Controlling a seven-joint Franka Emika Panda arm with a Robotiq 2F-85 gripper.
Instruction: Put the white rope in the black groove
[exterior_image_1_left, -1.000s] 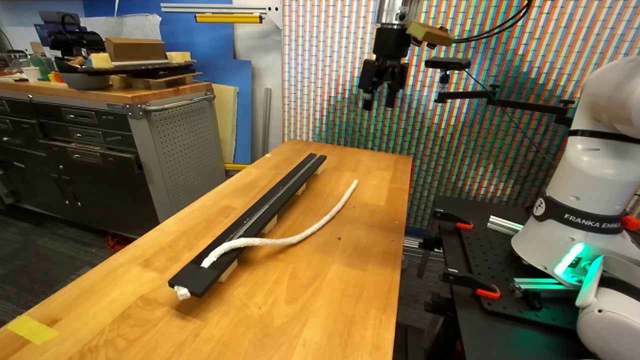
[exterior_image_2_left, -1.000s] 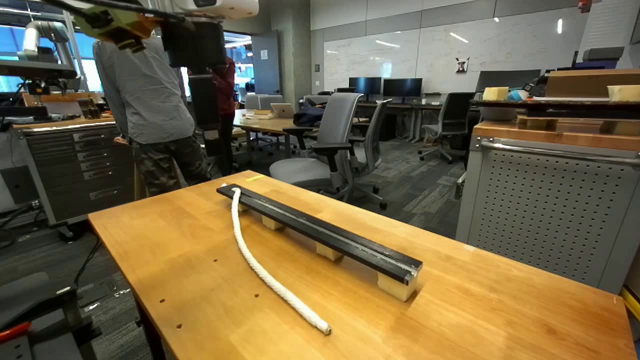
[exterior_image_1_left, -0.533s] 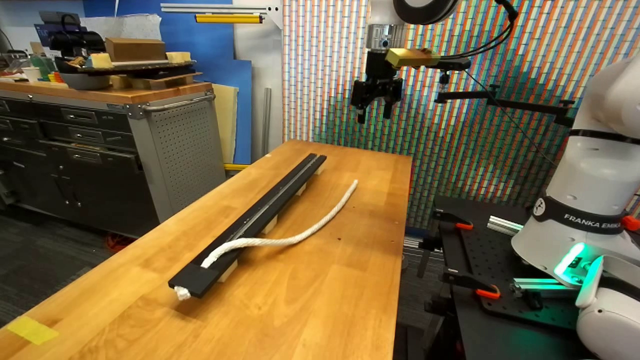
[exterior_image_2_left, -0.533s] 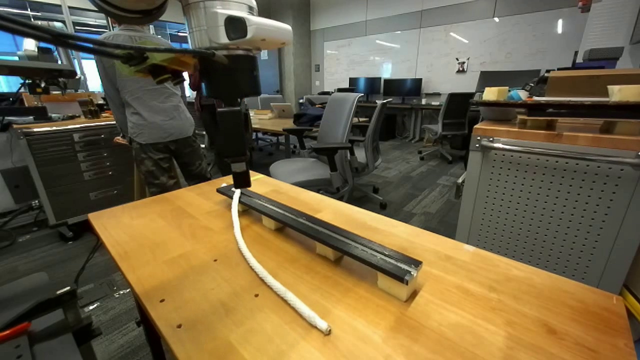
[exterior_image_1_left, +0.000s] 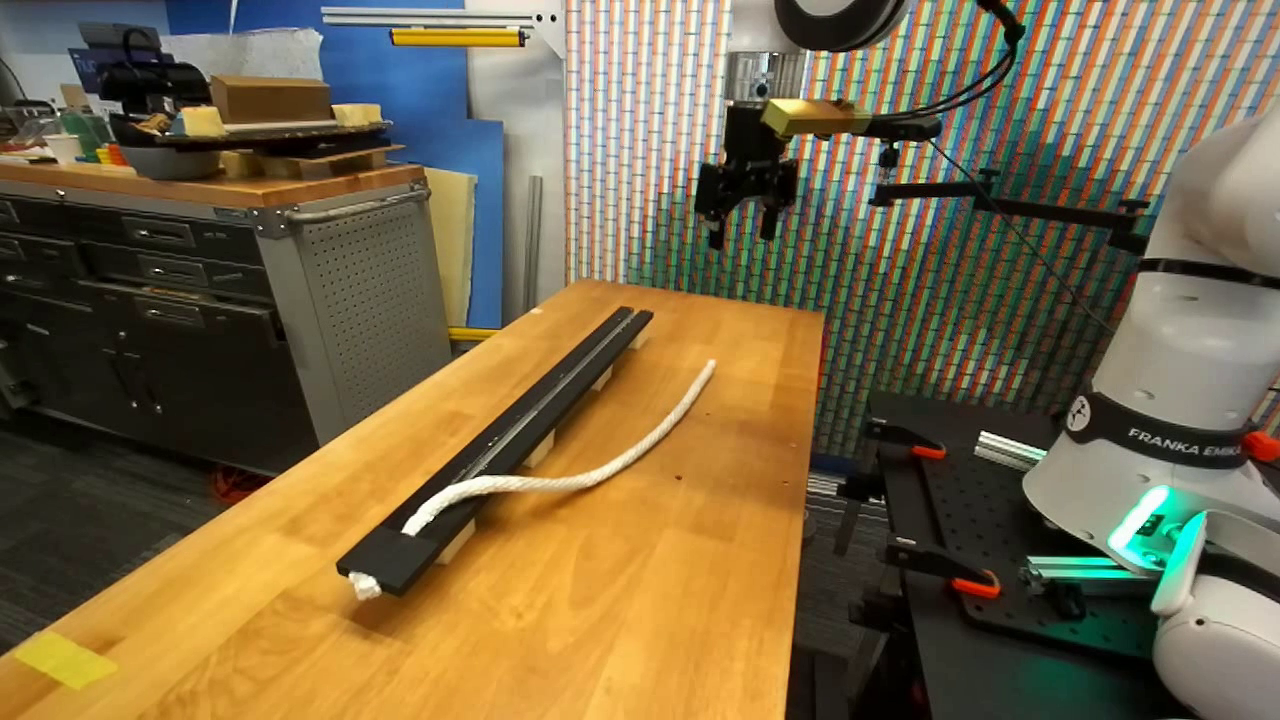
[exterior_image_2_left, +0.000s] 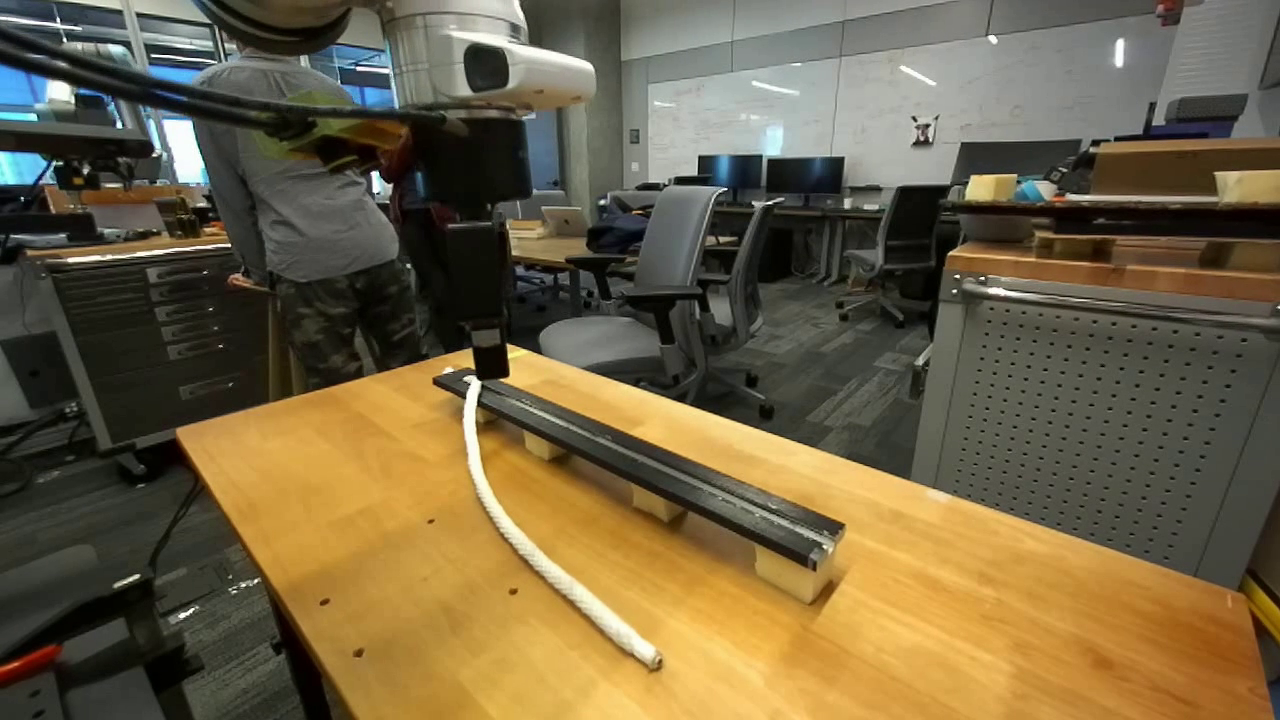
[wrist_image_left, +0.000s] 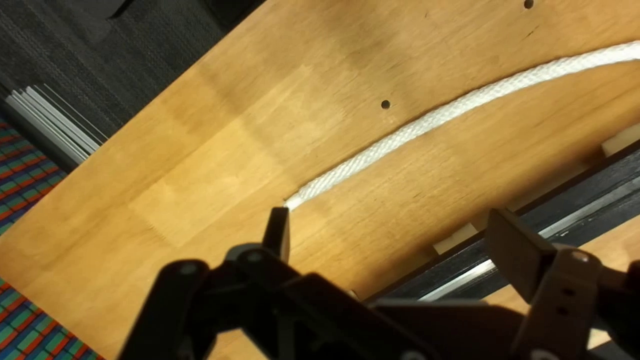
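The white rope (exterior_image_1_left: 640, 449) shows in both exterior views. One end runs under a black cover at the end of the black groove (exterior_image_1_left: 535, 405), and a frayed white tip (exterior_image_1_left: 366, 585) sticks out beyond it. The rope leaves the bar's side and curves over the tabletop to a free end. In the wrist view the rope (wrist_image_left: 440, 118) lies above the groove (wrist_image_left: 445, 272), whose channel there holds no rope. My gripper (exterior_image_1_left: 742, 236) is open and empty, high above the table's far end in that view. In the wrist view, the left fingertip overlaps the rope's free end (wrist_image_left: 293, 202).
The bar stands on several small pale blocks (exterior_image_2_left: 795, 575) on the wooden table (exterior_image_1_left: 640, 600). Yellow tape (exterior_image_1_left: 66, 660) lies near a table corner. A tool cabinet (exterior_image_1_left: 360, 300) stands beside the table. A person (exterior_image_2_left: 310, 200) and chairs (exterior_image_2_left: 670, 260) are in the background.
My gripper has come down and moved left in an exterior view, with most of the motion in the first half second. The rope and the bar have not moved.
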